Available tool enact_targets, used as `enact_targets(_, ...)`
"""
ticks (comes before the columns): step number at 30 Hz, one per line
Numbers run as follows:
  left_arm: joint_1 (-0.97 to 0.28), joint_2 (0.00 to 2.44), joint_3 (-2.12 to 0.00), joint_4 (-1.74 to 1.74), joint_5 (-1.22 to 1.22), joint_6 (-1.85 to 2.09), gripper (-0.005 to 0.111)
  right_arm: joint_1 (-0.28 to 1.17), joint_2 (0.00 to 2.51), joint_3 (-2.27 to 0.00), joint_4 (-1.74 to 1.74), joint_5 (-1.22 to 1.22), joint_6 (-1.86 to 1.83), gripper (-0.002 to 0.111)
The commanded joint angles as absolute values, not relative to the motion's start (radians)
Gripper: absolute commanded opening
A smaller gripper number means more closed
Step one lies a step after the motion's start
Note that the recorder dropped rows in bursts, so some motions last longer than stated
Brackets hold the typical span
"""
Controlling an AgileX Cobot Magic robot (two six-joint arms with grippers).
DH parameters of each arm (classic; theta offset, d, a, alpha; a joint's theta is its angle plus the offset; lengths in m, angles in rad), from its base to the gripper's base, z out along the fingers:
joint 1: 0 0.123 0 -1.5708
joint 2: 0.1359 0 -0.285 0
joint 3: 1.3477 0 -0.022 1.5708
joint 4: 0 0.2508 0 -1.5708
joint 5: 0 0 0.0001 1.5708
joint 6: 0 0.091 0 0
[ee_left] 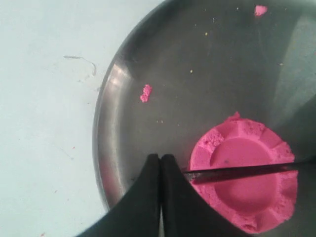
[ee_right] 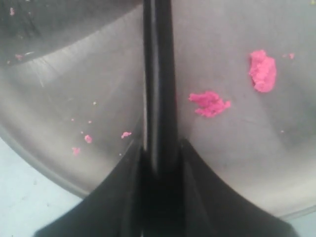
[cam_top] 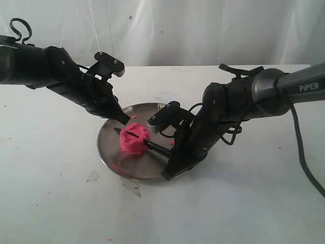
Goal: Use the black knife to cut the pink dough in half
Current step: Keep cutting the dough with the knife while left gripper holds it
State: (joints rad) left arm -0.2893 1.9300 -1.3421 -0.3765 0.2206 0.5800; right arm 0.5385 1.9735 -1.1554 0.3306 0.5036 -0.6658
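The pink dough (cam_top: 134, 139) (ee_left: 245, 174) is a round mound with a dimpled top, sitting on the round steel plate (cam_top: 109, 155) (ee_left: 163, 64). The black knife (cam_top: 158, 148) (ee_left: 237, 172) (ee_right: 158, 74) lies across the dough's top, its blade pressed into it and its tip poking out on the far side. My right gripper (cam_top: 170, 152) (ee_right: 159, 150) is shut on the knife's handle over the plate's near right rim. My left gripper (cam_top: 127, 120) (ee_left: 160, 159) is shut on nothing, its tips over the plate just beside the dough and the knife tip.
Pink crumbs (ee_right: 210, 102) (ee_left: 146, 92) are scattered on the plate. Small clear scraps (cam_top: 131, 186) lie on the white table in front of the plate. A white curtain hangs behind the table.
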Motion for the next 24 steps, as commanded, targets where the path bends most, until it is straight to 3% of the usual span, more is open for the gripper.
enact_targets(1, -0.292, 1.928, -1.338, -0.386, 0.238, 0.58, 0.0, 0.54, 1.999, -1.156, 0.321, 0.519, -0.677, 0.0)
enact_targets(24, -0.292, 2.027, -1.338, -0.386, 0.146, 0.58, 0.0, 0.54, 2.004, -1.187, 0.319, 0.586, -0.677, 0.0)
